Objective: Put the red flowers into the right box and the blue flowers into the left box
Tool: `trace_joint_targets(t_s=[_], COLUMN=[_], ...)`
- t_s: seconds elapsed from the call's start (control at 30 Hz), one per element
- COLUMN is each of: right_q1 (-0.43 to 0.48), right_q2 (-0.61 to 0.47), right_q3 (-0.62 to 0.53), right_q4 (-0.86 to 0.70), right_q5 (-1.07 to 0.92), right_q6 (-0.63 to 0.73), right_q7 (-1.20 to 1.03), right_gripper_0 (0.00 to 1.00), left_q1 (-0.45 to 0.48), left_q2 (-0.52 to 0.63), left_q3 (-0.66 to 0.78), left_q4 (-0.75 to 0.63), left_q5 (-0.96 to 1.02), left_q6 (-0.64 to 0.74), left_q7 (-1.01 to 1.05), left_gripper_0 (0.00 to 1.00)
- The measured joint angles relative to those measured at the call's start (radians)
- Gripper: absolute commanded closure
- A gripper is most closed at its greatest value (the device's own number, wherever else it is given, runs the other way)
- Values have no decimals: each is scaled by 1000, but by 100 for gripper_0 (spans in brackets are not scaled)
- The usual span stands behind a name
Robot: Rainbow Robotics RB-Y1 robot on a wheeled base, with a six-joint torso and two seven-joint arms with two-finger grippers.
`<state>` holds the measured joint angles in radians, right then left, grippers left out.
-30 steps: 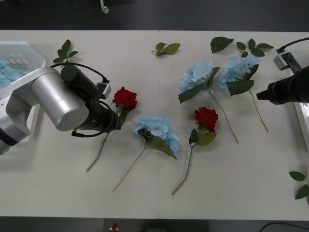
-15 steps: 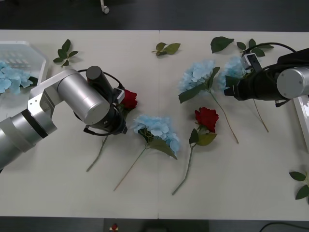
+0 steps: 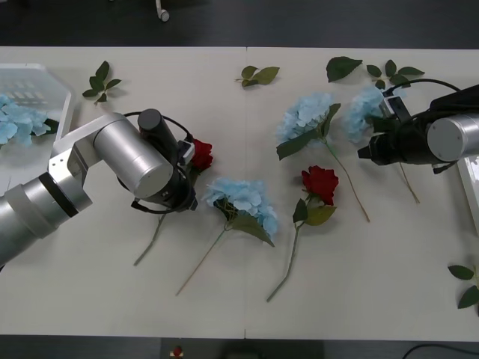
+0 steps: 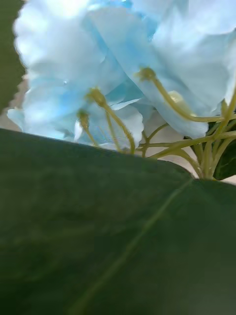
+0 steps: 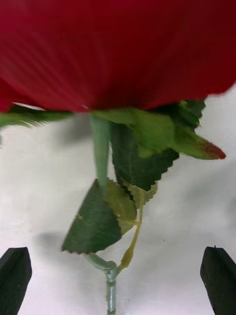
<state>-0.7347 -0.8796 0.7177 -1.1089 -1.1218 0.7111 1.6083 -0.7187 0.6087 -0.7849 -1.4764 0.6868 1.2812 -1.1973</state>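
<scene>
Judging by the table, sorting is barely begun: only some blue flowers [image 3: 11, 123] lie in the left box [image 3: 34, 78] at the far-left corner, while the left gripper [image 5: 117, 280], fingers spread, straddles a red rose [image 3: 199, 154] mid-table, and the right gripper's state I cannot tell.

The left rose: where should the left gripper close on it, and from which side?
Grip the bare green stem just below the leaf cluster, coming straight down from above. The rose lies flat on the table, so the thin stem is the only part the open left gripper can straddle; its fingers already sit on either side. The bloom is probably too bulky.
</scene>
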Motion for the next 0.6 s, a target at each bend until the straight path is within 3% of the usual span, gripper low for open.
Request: trace_joint_targets(t_s=[0.17,0.2,0.27,0.33,0.37,0.6], right_q1=[-25,-26,-26,-26,-26,-26], right_q2=[10,10,10,10,10,10], right_q3=[11,11,11,9,8,8], right_q4=[48,49,49,49,49,48], right_q5=[0,0,0,0,-1,-4], right_q6=[-5,-12,-19,-18,-18,-19], right_q7=[1,1,2,4,6,11], right_gripper_0=[11,11,10,11,11,11], left_q1=[0,0,0,-2,-2,-2], left_q2=[-4,-9,-18,-23,-26,-29], left_q3=[-23,-23,-22,-22,-22,-22], left_q4=[44,53,64,64,64,64], left_q5=[0,0,-4,-14,-14,-14], left_q6=[-14,-14,-14,-14,-14,-14], left_q7=[0,0,0,0,0,0], left_gripper_0=[0,5,33,92,100,100])
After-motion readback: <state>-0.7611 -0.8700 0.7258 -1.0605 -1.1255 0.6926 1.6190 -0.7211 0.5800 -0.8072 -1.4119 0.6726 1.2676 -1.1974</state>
